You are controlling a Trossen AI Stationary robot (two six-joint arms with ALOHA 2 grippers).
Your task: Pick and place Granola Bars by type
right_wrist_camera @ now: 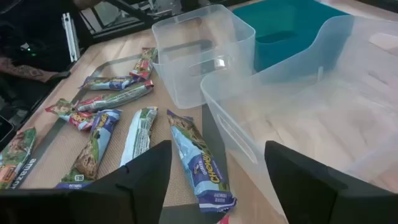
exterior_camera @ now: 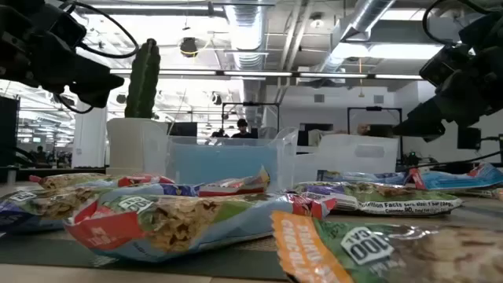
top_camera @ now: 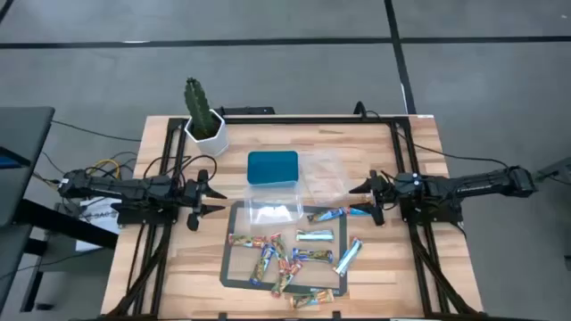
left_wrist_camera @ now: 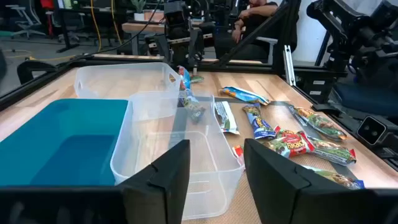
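Both the left gripper and right gripper hover spread near shiny, flat, multicoloured Granola Bars.

The left arm reaches in from the left side of the surface; its tool points toward the middle, with its two fingers spread apart and nothing between them; the right arm reaches in from the right side of the surface; its tool faces the left one, fingers spread wide and holding nothing.
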